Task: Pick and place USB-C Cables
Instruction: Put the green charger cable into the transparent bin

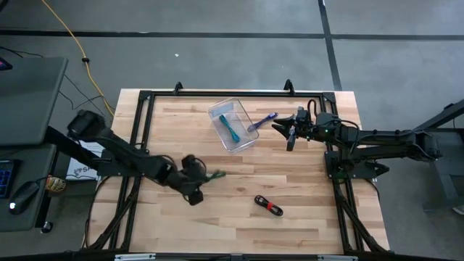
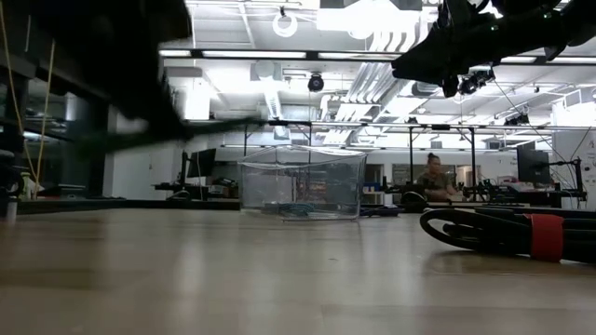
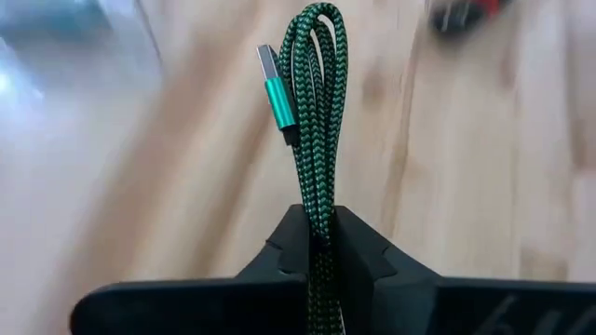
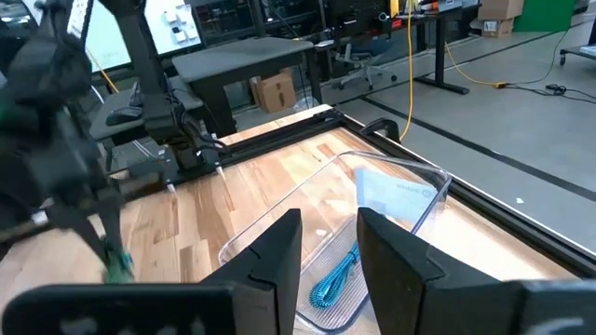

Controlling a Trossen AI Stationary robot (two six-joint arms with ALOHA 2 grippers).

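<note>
My left gripper (image 1: 204, 178) is over the table's left-middle, shut on the green cable (image 3: 317, 102). The teal cable (image 1: 230, 129) lies inside the clear bin (image 1: 217, 110), and also shows in the right wrist view (image 4: 335, 279). The purple cable (image 1: 262, 122) lies at the bin's right wall; whether it touches the wall I cannot tell. The black cable with a red band (image 1: 268, 206) lies on the table toward the near edge. My right gripper (image 1: 281, 127) is open, just right of the purple cable and pointing toward the bin. My left gripper pinches the green cable bundle between its two fingers, at one end of the bundle (image 3: 321, 223). The fingers lie along the bundle. The looped far end and a metal plug (image 3: 277, 93) stick out past the fingertips. The low view shows nothing green on the table, so it is lifted clear.
A black metal frame (image 1: 239, 93) runs round the tabletop. The bin stands at the far middle; bare wood lies between it and the black cable. In the low view the black cable (image 2: 503, 231) lies close by at right. A person (image 2: 433, 181) sits far behind the table.
</note>
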